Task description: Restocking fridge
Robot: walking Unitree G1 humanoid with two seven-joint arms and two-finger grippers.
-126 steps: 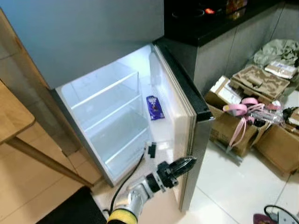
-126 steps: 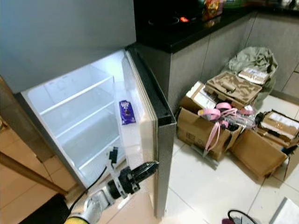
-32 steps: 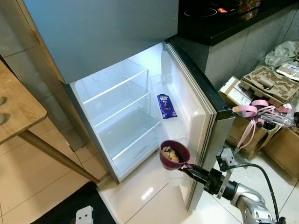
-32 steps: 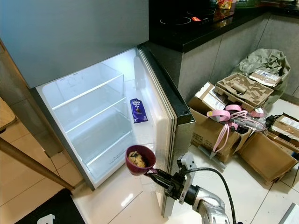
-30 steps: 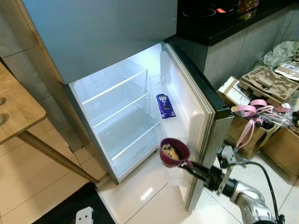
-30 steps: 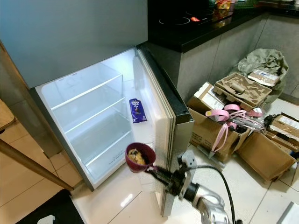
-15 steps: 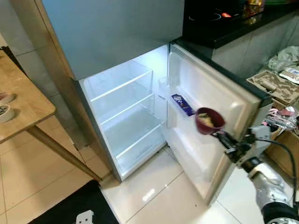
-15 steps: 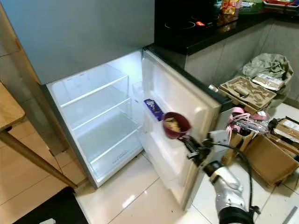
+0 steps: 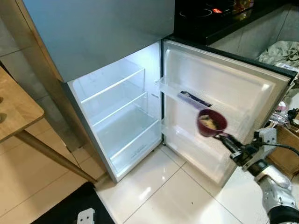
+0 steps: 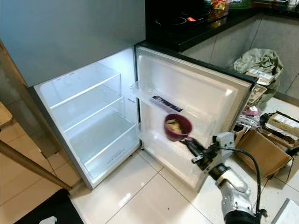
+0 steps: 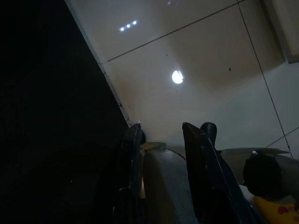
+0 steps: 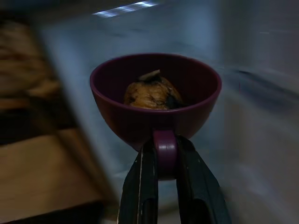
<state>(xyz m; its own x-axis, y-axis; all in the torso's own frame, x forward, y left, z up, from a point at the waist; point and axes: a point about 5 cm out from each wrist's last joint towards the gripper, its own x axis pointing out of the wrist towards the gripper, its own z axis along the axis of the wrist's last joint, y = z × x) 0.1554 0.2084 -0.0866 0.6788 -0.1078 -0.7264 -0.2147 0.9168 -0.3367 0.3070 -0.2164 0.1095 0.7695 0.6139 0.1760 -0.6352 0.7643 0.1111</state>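
I've got the maroon cup [image 12: 155, 95] with a lump of food [image 12: 150, 93] in it, pinched only by its small handle tab between the right gripper [image 12: 161, 163] fingers. It hangs in mid-air in front of the fridge door [image 9: 261, 88], level with the door's lower rack, well outside the fridge shelves [image 9: 126, 112].

Risks as I see them:
- Grip is on the tab alone, so the cup's weight sits out past the fingertips. Any jolt and it could pivot or slip, dumping the food on the floor tiles [image 9: 163, 186].
- Cup is close to the door's inner face. A swing toward the shelves could clip the door rack [image 9: 187, 100] or the dark packet [image 9: 195, 99] lying in it.
- The cabinet is right beside the door, so that's a short reach; tilt during it spills the food.
- Right wrist view is motion-blurred, so I'd judge placement from the head views.

Left gripper [image 11: 161, 133] hangs idle near the floor, fingers slightly apart, nothing held.
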